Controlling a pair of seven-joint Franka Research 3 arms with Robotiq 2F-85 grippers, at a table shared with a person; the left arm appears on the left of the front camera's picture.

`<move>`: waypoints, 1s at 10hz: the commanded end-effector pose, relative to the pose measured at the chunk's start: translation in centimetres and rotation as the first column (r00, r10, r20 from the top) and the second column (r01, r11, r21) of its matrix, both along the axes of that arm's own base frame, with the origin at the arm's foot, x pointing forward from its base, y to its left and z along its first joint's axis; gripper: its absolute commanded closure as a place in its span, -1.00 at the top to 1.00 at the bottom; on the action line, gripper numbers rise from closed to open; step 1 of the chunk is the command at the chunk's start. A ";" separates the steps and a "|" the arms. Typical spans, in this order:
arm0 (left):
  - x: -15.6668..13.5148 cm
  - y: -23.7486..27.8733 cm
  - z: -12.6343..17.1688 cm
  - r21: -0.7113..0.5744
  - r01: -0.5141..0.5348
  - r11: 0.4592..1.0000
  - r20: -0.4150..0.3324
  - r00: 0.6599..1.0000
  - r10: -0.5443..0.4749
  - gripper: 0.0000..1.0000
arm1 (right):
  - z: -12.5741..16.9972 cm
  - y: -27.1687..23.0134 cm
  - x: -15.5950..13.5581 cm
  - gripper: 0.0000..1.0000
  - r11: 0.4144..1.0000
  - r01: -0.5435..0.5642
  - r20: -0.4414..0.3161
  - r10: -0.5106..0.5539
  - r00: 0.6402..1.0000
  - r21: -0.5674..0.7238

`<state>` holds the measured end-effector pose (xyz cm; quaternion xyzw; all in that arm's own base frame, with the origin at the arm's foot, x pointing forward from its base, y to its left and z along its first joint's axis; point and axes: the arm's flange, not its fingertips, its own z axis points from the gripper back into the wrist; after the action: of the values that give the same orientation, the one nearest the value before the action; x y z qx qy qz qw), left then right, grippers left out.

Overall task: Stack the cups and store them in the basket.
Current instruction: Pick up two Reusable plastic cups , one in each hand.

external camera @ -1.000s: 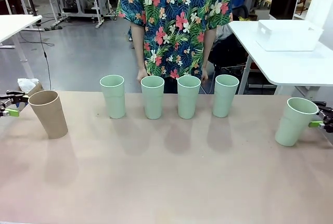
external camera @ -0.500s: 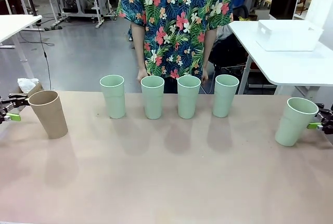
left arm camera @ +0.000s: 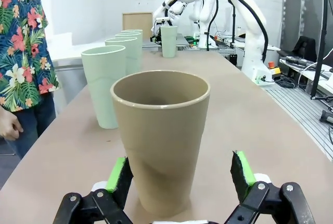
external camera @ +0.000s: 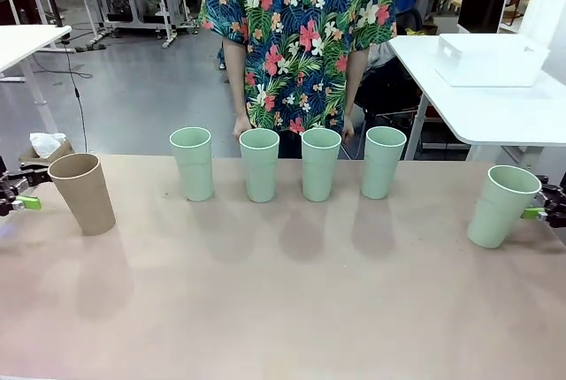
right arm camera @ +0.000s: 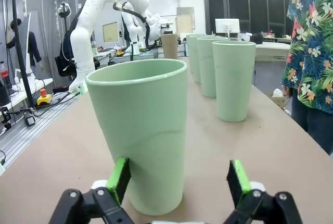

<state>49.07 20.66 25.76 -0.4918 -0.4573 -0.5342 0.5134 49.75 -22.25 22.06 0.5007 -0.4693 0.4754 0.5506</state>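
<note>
Tan and mint cups
One tan cup [external camera: 82, 193], five mint-green cups [external camera: 320, 163]; white basket [external camera: 491, 60]; shirt [external camera: 301, 35] dark floral.

We see bright, even overhead light; soft cup shadows on the table [external camera: 292, 309]; wrist views bowed at edges, backgrounds soft.

- The left pincer [left arm camera: 179, 172] had black link bars with round, pale-ringed screws [left arm camera: 97, 194].
- Its pads [left arm camera: 117, 173] were bright green, set on white tips.
- The right pincer [right arm camera: 179, 178] was built alike, in black and green.
- The right arm [left arm camera: 253, 36] was glossy white, with black cables [left arm camera: 237, 0].
- The person wore a short-sleeved dark shirt [external camera: 301, 35] printed with pink and white flowers and green leaves.
</note>
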 end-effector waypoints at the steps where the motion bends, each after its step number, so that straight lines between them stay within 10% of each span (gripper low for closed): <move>1: -0.3 -1.4 -0.1 -0.013 -0.026 1.000 0.049 0.998 0.026 1.00 | 0.2 0.7 -0.5 1.00 1.000 -0.027 0.018 0.027 0.999 0.015; 10: 0.5 -2.7 -1.5 -0.021 -0.068 0.997 0.073 0.995 0.070 1.00 | 0.0 1.0 -1.4 1.00 0.998 -0.065 -0.044 0.065 0.997 0.015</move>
<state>49.97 18.68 24.39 -0.4699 -0.4795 -0.5311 0.5169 48.88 -21.64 21.61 0.5230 -0.4481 0.4803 0.5432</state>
